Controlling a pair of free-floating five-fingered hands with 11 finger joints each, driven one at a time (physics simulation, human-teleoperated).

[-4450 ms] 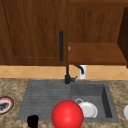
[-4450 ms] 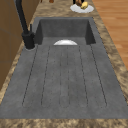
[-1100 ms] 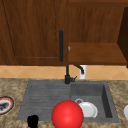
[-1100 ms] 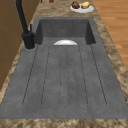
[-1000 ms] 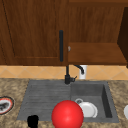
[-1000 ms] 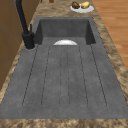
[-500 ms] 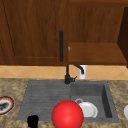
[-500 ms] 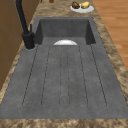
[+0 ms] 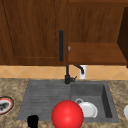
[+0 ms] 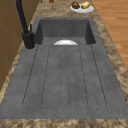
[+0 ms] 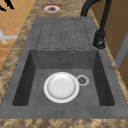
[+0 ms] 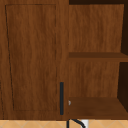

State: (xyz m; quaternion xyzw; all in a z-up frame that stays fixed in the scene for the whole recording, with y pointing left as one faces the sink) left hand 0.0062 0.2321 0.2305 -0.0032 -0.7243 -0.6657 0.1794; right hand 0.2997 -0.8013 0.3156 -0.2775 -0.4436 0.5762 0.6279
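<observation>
While black hand point(image 9: 32, 121) hangs low at front edge of drainboard point(image 9: 45, 100), left of big red ball point(image 9: 67, 114), cannot tell if fingers open or curled. White plate point(image 11: 61, 87) lies in sink basin point(image 11: 37, 82). Faucet point(image 9: 67, 75) behind.

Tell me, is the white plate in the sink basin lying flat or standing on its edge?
Flat. The white plate lies face up on the basin floor beside the drain.

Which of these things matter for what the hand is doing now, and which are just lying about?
In hand:
left hand, low by the front edge of the sink; red ball beside it.

Lying about:
white plate in the sink; red-rimmed plate left of it; fruit dish; faucet.
</observation>
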